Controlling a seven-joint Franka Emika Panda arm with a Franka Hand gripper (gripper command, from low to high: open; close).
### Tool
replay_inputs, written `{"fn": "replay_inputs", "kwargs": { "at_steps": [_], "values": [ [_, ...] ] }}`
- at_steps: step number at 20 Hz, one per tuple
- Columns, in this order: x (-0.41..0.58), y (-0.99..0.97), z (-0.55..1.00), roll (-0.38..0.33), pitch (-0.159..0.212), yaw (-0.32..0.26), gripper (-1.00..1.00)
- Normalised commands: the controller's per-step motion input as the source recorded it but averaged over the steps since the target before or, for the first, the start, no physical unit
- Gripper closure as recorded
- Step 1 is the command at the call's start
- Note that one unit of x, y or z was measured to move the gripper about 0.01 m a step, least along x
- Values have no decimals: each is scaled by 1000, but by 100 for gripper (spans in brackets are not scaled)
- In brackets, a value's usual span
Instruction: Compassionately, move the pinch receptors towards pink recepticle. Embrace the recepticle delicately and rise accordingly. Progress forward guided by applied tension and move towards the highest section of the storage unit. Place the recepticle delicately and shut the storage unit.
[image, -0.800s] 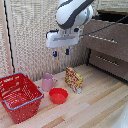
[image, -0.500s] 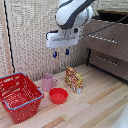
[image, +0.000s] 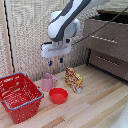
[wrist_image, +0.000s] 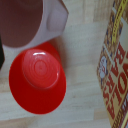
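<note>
Near you: red basket (image: 19, 95), red bowl (image: 58, 95) on worktop (image: 95, 107). Pink mug (image: 48, 81) behind bowl, beside snack box (image: 74, 79). Your hand (image: 55, 62) hovers above mug, fingers apart, empty. Drawers (image: 106, 42) far back, exterior view's right.

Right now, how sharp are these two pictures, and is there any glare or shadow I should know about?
Exterior view: soft and low in detail, even lighting, the gripper blurred above the pink mug. Wrist view: close and blurry, the snack box print smeared, a small bright glint on the red bowl, no hard shadows.

Pink mug (wrist_image: 30, 20) beside red bowl (wrist_image: 37, 75) and snack box (wrist_image: 116, 70).
</note>
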Motion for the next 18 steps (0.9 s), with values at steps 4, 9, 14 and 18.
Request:
{"fn": "replay_inputs", "kwargs": {
  "at_steps": [4, 9, 14, 18],
  "values": [
    [364, 51, -254, -37, 164, 94, -100],
    [-6, 126, -213, -59, 139, 103, -100],
    [36, 77, -221, -36, -1, 88, -100],
    [258, 7, -256, -45, -77, 111, -100]
  ]
}}
